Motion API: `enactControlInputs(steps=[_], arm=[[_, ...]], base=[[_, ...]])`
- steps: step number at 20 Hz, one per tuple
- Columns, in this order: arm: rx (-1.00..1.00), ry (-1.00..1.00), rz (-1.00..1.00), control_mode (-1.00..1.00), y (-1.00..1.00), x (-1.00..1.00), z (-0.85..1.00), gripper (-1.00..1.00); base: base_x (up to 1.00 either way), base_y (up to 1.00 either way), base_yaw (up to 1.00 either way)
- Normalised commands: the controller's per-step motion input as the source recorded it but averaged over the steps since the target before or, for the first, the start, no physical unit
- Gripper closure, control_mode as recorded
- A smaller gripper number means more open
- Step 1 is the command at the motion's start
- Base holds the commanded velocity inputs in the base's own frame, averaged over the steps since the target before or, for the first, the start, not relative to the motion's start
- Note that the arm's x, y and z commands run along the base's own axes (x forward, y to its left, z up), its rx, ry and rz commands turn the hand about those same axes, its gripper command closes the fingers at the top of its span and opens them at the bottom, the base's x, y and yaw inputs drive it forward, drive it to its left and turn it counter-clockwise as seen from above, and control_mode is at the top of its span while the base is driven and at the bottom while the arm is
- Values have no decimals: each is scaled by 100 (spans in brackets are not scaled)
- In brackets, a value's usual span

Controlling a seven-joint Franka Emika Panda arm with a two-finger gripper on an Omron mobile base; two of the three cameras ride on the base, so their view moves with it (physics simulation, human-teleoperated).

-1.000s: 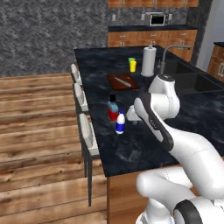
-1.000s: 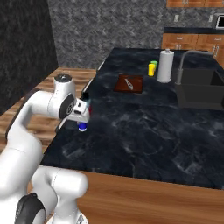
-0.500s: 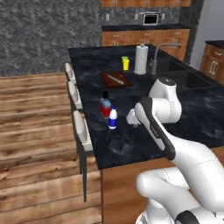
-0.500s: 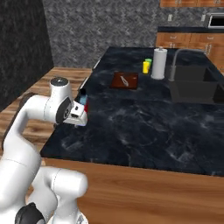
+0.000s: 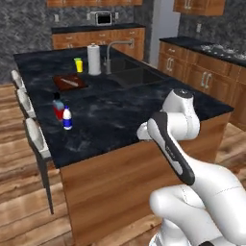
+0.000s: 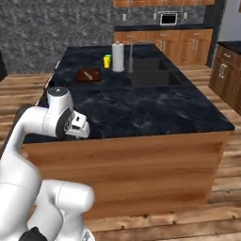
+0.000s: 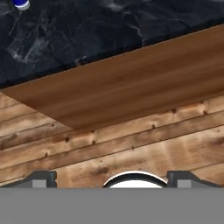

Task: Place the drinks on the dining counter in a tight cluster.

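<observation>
The dining counter [image 5: 126, 103] is a black marble-look island top with a wood base. Two drinks stand side by side near its left edge: a squat blue-and-red bottle with a black cap [image 5: 58, 107] and a small white-and-blue bottle [image 5: 67, 118]. My gripper [image 7: 111, 179] is open and empty, its fingertips [image 7: 41, 177] set wide apart. It hangs off the counter's near end and looks down at the wood side panel [image 7: 131, 83] and the floor. The small bottle's base [image 7: 20, 3] peeks in at the top left of the hand view.
At the far end of the counter are a yellow cup [image 5: 78, 65], a paper towel roll [image 5: 94, 59], a brown cutting board [image 5: 70, 82], and a sink [image 5: 135, 75] with a faucet. Stools [image 5: 35, 139] line the left edge. Wood cabinets [image 5: 206, 81] stand to the right.
The whole picture has shifted, so the base has driven back and around the counter's near end. My hand, earlier beside the bottles, now hangs off the counter's edge, still open.
</observation>
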Motion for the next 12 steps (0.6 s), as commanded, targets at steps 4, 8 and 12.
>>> enactControlInputs(steps=[4,8,12], arm=[[0,0,0,100,0,0,0,-100],[0,0,0,100,0,0,0,-100],[0,0,0,100,0,0,0,-100]], base=[[3,0,-82],[0,0,-98],[0,0,-100]])
